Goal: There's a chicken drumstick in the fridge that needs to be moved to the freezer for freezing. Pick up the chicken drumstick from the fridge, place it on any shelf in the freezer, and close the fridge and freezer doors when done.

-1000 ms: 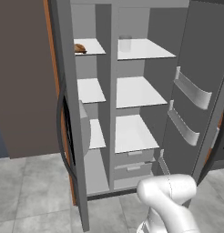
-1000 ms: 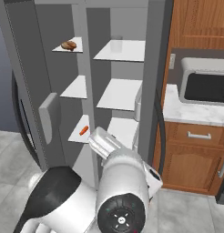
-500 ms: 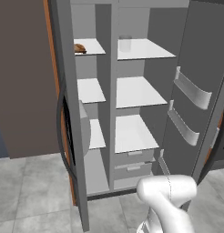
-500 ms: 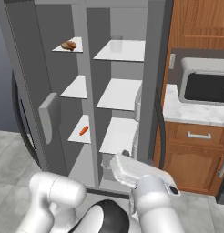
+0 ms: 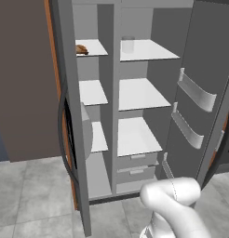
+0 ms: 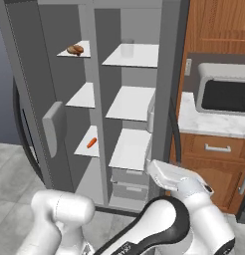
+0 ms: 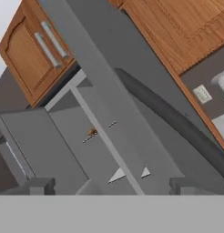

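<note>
Chicken drumstick point(image 6: 74, 49) lying flat on the freezer's point(image 6: 69, 124) top shelf point(image 6: 83, 46), long axis roughly along the shelf's front edge. Well apart from the fingers point(image 7: 38, 185), up and away past the open fridge door point(image 5: 70, 130). Fingers spread wide, holding nothing, tilted toward the grey unit.

The arm point(image 6: 159, 224) is a chain of smooth, glossy white shells, rounded like fat tubes, with a dark, near-black band curving between two segments (a joint seam, by its look) at about 5 o'clock in the right base view. Small pale lettering runs along that band. A squared white link sits above it. In the left base view, a bulbous white elbow fills 5 o'clock.
</note>
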Tool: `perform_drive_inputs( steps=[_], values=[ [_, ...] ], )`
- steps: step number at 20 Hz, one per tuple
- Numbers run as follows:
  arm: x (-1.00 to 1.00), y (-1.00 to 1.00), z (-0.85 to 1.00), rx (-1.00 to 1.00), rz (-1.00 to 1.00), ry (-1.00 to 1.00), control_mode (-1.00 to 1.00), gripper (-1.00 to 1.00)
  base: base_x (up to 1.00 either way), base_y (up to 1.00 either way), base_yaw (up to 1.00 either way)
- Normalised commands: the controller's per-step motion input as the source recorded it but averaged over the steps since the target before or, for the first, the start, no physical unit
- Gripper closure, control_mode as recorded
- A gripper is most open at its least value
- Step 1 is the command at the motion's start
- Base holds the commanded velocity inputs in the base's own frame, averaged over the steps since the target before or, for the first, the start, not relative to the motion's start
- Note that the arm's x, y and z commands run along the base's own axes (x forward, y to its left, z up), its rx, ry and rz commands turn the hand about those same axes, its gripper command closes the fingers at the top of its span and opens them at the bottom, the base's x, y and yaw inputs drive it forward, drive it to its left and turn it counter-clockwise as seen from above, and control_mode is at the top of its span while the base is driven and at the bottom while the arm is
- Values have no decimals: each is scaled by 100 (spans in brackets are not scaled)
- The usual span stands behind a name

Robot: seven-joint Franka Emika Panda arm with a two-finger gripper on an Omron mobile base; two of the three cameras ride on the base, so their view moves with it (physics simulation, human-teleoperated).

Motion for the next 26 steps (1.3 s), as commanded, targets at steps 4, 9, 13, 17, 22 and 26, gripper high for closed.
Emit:
perform_drive_inputs(
  steps=[4, 9, 13, 17, 22, 26],
  values=[
    [20, -68, -12, -7, 14, -2, -100, -100, 0, 0, 0],
    [24, -41, -25, -7, 17, -6, -100, -100, 0, 0, 0],
    [21, 0, -56, -20, 9, -20, -100, -100, 0, 0, 0],
    [13, 0, -51, -13, 6, -21, -100, -100, 0, 0, 0],
    [25, 1, -39, -8, 1, -11, -100, -100, 0, 0, 0],
    [50, 3, -22, -6, 0, 9, -100, -100, 0, 0, 0]
  ],
)
